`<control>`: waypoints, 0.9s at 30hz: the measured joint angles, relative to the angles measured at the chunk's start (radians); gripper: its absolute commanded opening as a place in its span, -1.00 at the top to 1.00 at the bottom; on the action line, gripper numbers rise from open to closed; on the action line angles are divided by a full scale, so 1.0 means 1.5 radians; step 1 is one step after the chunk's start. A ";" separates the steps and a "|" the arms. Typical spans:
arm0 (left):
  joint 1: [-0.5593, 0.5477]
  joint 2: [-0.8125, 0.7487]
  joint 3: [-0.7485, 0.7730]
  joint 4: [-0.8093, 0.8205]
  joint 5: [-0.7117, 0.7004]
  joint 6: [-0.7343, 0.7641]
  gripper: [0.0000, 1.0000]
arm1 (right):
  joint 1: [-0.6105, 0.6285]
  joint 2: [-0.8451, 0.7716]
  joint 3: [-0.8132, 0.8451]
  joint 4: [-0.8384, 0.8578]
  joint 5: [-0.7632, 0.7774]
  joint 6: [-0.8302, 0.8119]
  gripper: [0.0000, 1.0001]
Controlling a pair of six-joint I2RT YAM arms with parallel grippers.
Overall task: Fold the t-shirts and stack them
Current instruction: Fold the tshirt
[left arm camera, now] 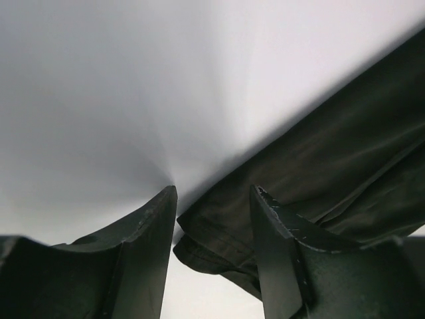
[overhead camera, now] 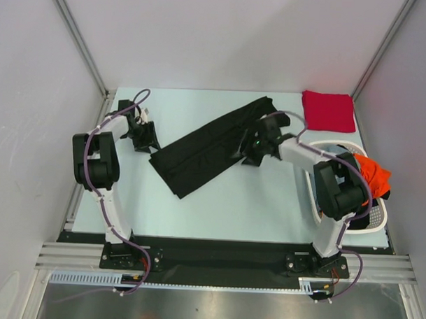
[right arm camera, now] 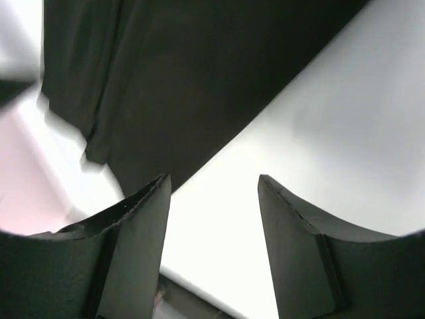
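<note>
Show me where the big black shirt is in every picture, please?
Top view: black shirt lies slantwise mid-table.
Left wrist view: black shirt fills the right side, down to the bottom.
Right wrist view: black shirt at top left and middle.
Shared landmark: the pale table under it.

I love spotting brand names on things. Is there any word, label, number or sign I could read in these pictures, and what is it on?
No text can be read in any view.
The black t-shirt, red t-shirt, orange t-shirt and white basket show no legible print, label or number.
</note>
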 measured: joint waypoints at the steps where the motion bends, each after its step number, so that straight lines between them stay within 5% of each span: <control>1: 0.000 0.000 0.002 0.002 -0.002 0.006 -0.07 | 0.028 -0.007 -0.036 0.030 -0.020 0.030 -0.18; 7: 0.002 0.003 0.003 -0.001 0.000 0.026 0.06 | 0.154 -0.011 -0.197 0.231 -0.089 0.220 -0.11; 13: 0.002 0.000 -0.007 0.008 0.000 0.026 0.16 | 0.242 -0.011 -0.244 0.381 -0.063 0.373 -0.12; 21: 0.003 -0.006 -0.024 0.017 0.003 0.026 0.53 | 0.328 0.004 -0.246 0.422 0.002 0.504 -0.10; 27: 0.003 -0.006 -0.026 0.017 0.003 0.026 0.57 | 0.357 0.031 -0.242 0.421 0.039 0.560 -0.04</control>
